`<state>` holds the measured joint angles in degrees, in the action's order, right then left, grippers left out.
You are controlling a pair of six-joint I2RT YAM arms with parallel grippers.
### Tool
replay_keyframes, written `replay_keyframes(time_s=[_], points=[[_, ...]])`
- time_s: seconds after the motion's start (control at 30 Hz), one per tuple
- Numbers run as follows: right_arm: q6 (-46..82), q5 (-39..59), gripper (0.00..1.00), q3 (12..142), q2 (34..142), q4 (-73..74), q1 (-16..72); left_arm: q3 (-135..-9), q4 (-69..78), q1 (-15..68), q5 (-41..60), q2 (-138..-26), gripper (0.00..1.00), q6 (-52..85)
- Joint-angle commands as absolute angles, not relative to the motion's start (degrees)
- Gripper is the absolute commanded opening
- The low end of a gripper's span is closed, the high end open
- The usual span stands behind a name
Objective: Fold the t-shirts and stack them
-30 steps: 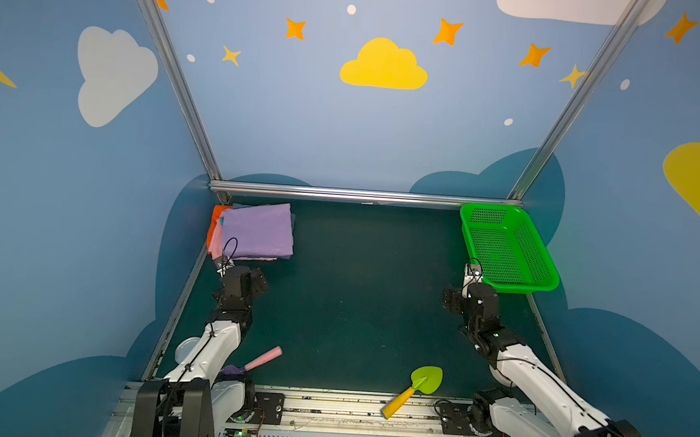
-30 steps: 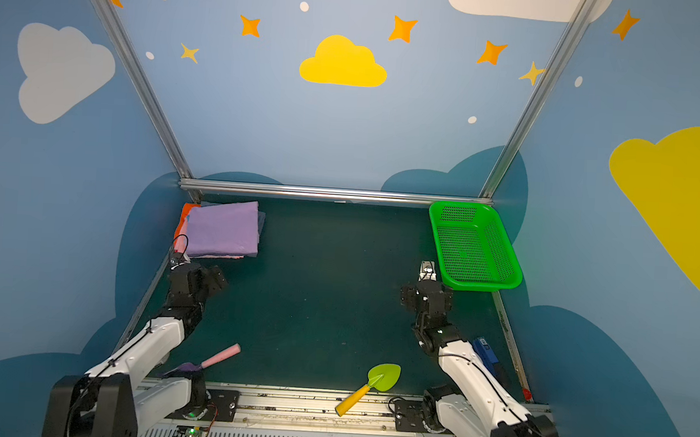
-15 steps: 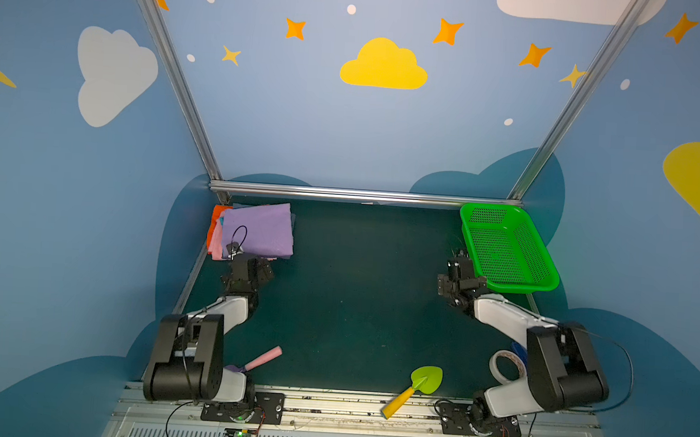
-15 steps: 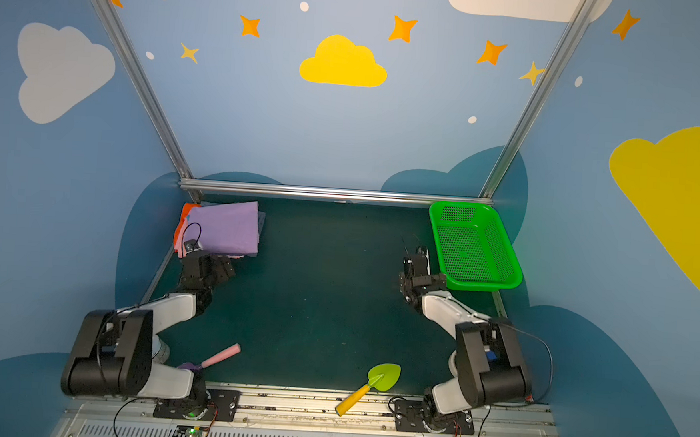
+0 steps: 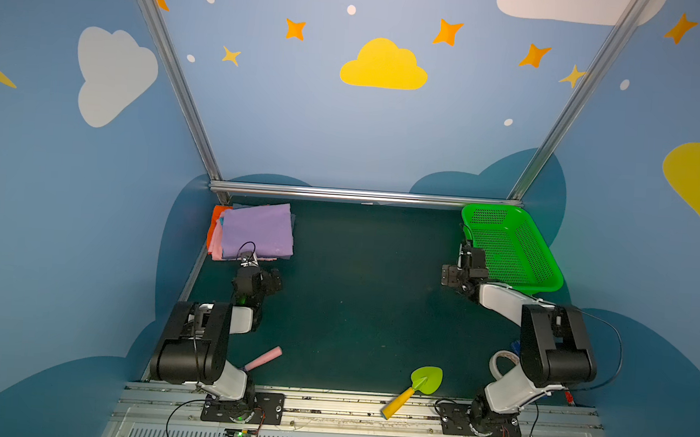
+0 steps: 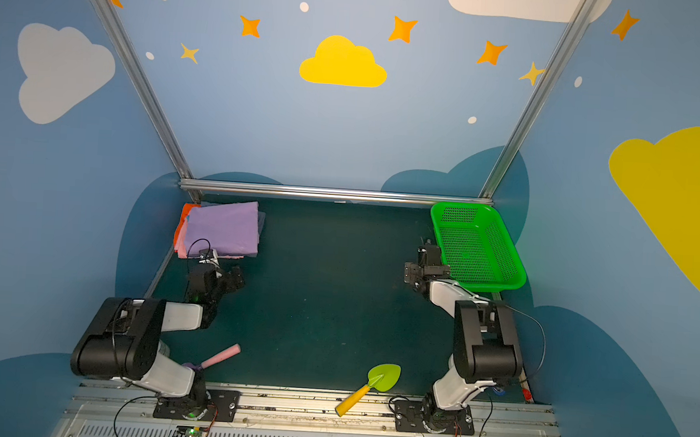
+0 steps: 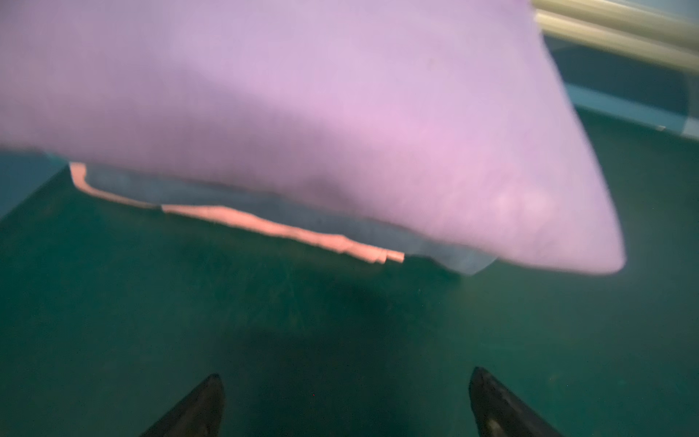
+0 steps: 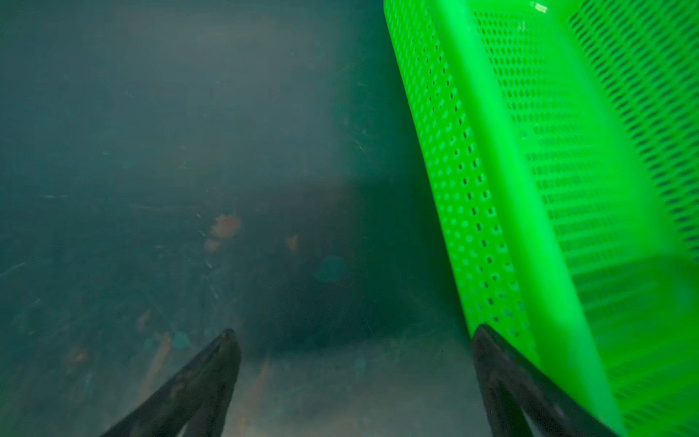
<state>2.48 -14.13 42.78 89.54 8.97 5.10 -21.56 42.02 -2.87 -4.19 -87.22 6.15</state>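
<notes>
The t-shirts lie folded in a stack at the back left corner, a lavender one (image 5: 258, 230) (image 6: 223, 228) on top. Orange (image 5: 214, 223) and pink edges stick out on the stack's left. The left wrist view shows the lavender shirt (image 7: 302, 113) over a grey-blue layer (image 7: 227, 196) and a pink edge (image 7: 283, 229). My left gripper (image 5: 264, 272) (image 6: 224, 274) (image 7: 346, 374) hangs open and empty just in front of the stack. My right gripper (image 5: 465, 253) (image 6: 427, 251) (image 8: 351, 333) is open and empty beside the green basket.
The green perforated basket (image 5: 490, 209) (image 8: 529, 189) stands at the back right, one right finger close to its wall. A green toy shovel with a yellow handle (image 5: 417, 388), a pink stick (image 5: 264, 358) and a white tape roll (image 5: 499, 364) lie near the front.
Both arms have lifted their elbows and folded up over their bases. The right gripper has shifted back toward the basket. The stack has not moved, and both grippers stay open.
</notes>
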Motion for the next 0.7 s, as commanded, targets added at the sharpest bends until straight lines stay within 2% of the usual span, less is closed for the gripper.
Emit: replay_keyframes(time_s=[0.0, 0.07, 0.1, 0.17, 0.3, 0.67], points=[[5.82, -2.51, 0.96, 30.24, 82.01, 23.95, 0.7, -23.12, 42.8, -2.98, -3.71, -86.2, 1.0, 4.62], [3.58, 0.03, 0.96, 21.98, 83.32, 43.5, 0.28, -22.86, 44.07, -2.95, -3.62, -86.39, 1.0, 4.83], [3.53, 1.04, 0.96, 21.44, 84.93, 46.88, 0.31, -22.98, 43.12, -2.99, -3.69, -86.21, 1.0, 4.66], [-0.15, 6.18, 0.96, 24.31, 86.76, 43.87, 0.27, -23.03, 43.35, -2.91, -3.69, -86.25, 1.0, 4.68], [3.56, 3.37, 0.96, 32.54, 83.4, 21.35, 0.6, -22.92, 43.64, -2.97, -3.69, -86.31, 1.0, 4.66], [3.17, 2.9, 0.96, 31.85, 83.41, 22.52, 0.98, -22.95, 43.51, -2.81, -3.87, -86.31, 1.0, 4.66]])
